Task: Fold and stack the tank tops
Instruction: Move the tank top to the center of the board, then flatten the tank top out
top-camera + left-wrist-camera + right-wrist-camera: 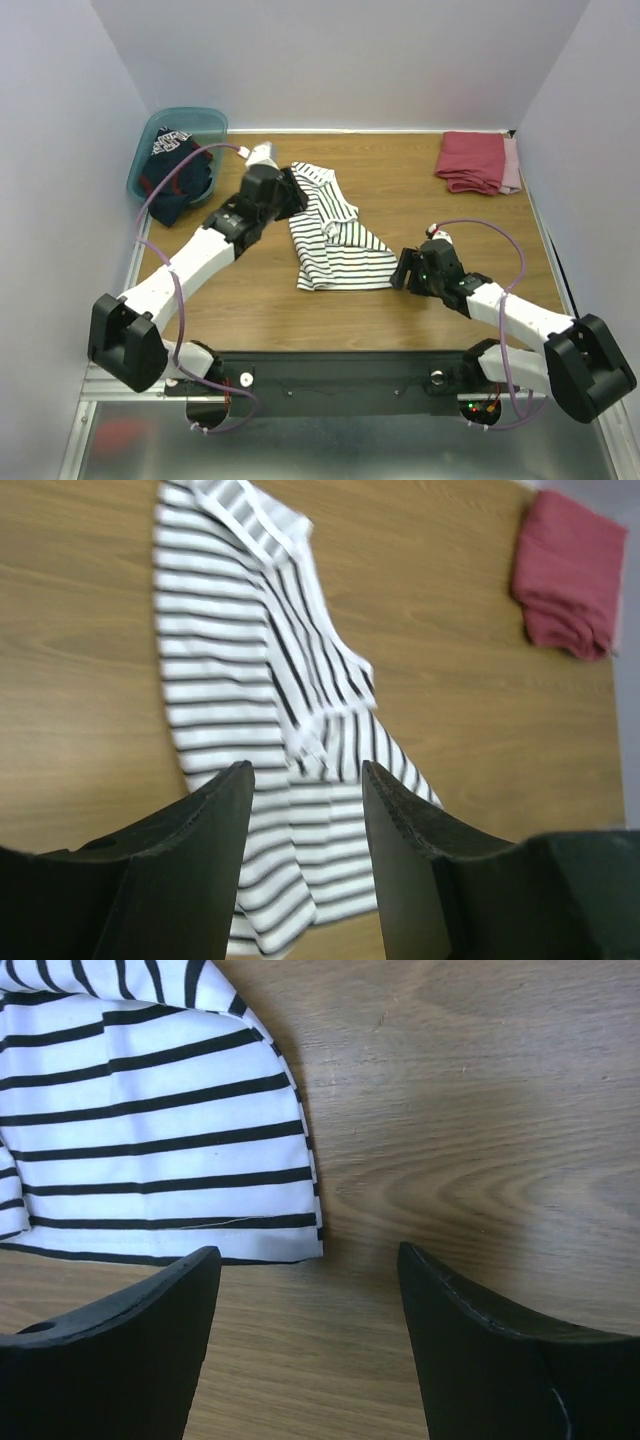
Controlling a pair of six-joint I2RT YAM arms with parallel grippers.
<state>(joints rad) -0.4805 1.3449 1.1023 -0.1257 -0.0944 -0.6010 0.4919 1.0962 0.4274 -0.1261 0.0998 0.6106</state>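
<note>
- Striped tank top point(335, 235): mid-table, lying flat but rumpled, white with thin dark stripes; narrow end towards the far left, wide hem end towards the near right.
- Left wrist view, same top point(260, 710): one layer folded over another along its length, edges not squared.
- Right wrist view, same top point(150, 1130): hem corner flat on the wood, a loose pale thread along the hem.
- Navy tank top point(170, 170): bunched inside the teal bin point(190, 118) at the far left corner, red trim showing, part draped over the near rim; lettering too small to read.
- Left gripper point(290, 195): at the far-left end of the striped top; contact with the cloth not determinable from above.
- Left gripper point(305, 770), wrist view: fingers spread, striped cloth visible through the gap, nothing pinched.
- Right gripper point(408, 270): low over the table, just beside the near-right corner of the striped top.
- Right gripper point(310, 1250), wrist view: fingers spread wide, gap over bare wood and the hem corner, nothing gripped.
- Red cloth point(472, 160): folded, far right corner, well apart from both tops; seen also in the left wrist view point(565, 575).
- Table point(421, 313): wood-grain surface, white walls on three sides.
</note>
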